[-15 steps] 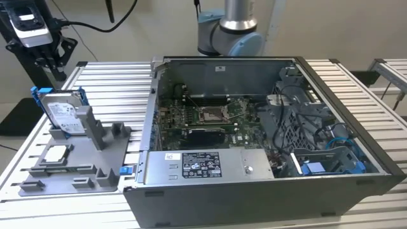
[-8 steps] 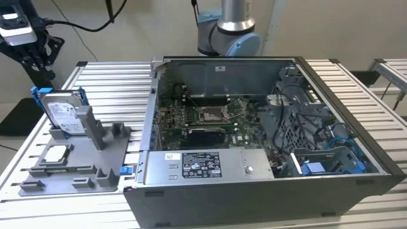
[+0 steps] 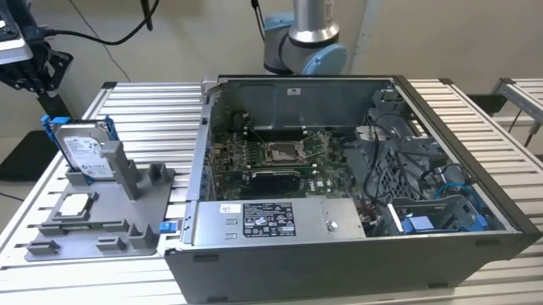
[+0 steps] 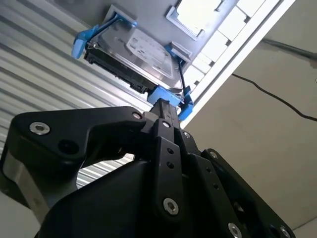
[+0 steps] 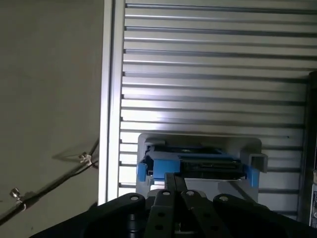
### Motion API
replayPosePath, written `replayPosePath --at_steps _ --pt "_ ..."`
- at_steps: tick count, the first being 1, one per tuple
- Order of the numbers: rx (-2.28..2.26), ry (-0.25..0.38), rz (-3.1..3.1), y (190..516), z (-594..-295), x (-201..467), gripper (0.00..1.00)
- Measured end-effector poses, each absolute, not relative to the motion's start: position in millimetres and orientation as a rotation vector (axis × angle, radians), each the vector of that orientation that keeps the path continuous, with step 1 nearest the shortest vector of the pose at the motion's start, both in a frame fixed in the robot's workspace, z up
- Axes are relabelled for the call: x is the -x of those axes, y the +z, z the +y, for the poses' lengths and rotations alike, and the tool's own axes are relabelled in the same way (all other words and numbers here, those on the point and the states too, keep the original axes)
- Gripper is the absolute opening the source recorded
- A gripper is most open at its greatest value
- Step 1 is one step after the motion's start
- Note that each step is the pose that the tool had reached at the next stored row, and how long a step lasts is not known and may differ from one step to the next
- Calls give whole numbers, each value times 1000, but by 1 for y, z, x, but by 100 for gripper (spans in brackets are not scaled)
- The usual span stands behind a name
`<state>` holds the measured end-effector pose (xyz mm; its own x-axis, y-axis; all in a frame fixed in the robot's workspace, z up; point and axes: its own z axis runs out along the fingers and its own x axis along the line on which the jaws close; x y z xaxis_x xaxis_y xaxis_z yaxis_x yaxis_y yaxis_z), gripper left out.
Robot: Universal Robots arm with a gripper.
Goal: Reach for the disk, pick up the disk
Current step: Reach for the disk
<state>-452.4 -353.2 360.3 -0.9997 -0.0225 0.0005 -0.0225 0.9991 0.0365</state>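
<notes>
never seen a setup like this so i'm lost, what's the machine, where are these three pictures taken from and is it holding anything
It is a single robot arm with a pincer at its tip. The exterior view is from a camera off the arm, looking over a slatted metal table. Both wrist views come from cameras riding on the arm, so the black pincer sits in front. On the table stand an open computer case and, toward the exterior view's left, a grey holder with the disk upright in it: a silver hard drive in a blue frame. The pincer is shut and holds nothing; it hangs near the disk, apart from it.
</notes>
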Motion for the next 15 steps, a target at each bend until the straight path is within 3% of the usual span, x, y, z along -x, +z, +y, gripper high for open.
replayPosePath --at_steps 15 --pt "-38 -57 -3140 360 -361 452 0"
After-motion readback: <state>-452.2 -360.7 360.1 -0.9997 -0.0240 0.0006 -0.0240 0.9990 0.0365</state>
